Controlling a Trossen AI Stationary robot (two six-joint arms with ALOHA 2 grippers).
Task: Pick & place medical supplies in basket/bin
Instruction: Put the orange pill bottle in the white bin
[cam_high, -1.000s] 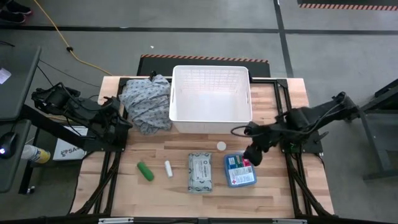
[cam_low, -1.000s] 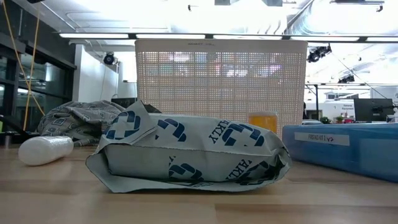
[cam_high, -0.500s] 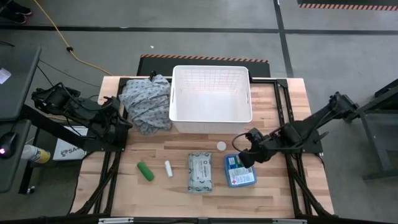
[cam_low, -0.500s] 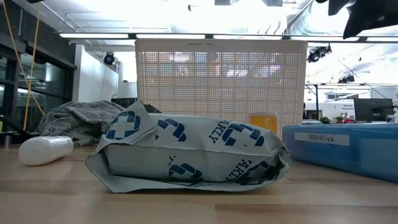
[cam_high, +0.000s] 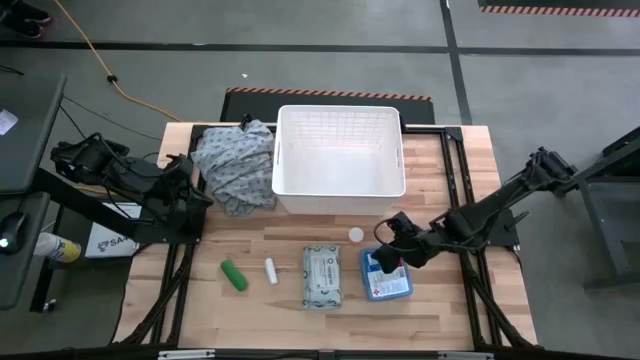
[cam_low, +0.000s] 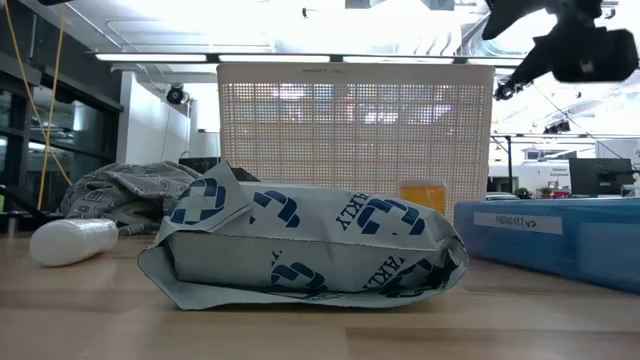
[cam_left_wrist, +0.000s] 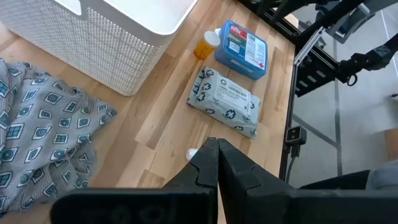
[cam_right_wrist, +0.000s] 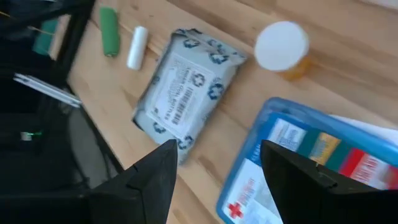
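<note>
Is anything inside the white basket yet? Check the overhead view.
No. The basket shows only bare grid floor; the supplies lie on the table outside it.

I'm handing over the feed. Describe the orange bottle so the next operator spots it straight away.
Start at the big white basket in the middle of the table. Just in front of its front wall, toward the right corner, stands the orange bottle, between the wipes pack and the blue box. It is the only round, white-capped item; from above only its cap shows.

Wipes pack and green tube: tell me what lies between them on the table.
In the high view, the white tube lies between the green tube and the wipes pack, apart from both, with bare wood on either side.
</note>
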